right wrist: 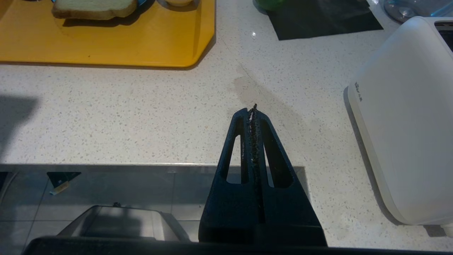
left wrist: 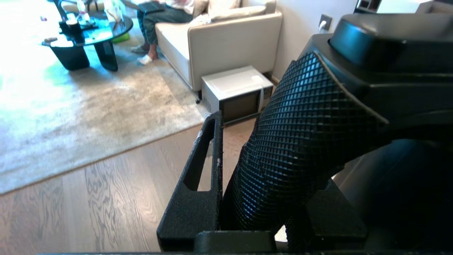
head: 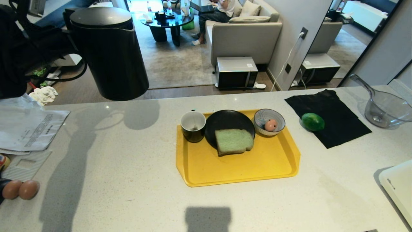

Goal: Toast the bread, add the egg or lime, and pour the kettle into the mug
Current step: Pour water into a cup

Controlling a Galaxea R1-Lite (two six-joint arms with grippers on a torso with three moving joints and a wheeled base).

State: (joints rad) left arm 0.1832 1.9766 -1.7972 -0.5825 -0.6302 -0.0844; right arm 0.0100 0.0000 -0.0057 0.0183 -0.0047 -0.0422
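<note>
My left gripper [left wrist: 269,152] is shut on the textured handle of the black kettle [left wrist: 308,134]. The kettle [head: 109,51] hangs upright in the air above the counter's far left, well left of the mug [head: 193,126]. The black mug, white inside, stands on the yellow tray [head: 238,170]. Beside it the pale green bread [head: 233,141] lies on a black plate [head: 225,119]. The egg [head: 271,125] sits in a striped bowl [head: 276,116]. The lime [head: 313,121] rests on a black cloth [head: 344,129]. My right gripper [right wrist: 253,109] is shut and empty near the counter's front edge.
A white toaster [head: 399,187] stands at the right front corner. A clear glass pot [head: 386,109] is at the back right. Papers [head: 29,129] and two brown eggs [head: 21,189] lie at the left. A person sits on a sofa beyond the counter.
</note>
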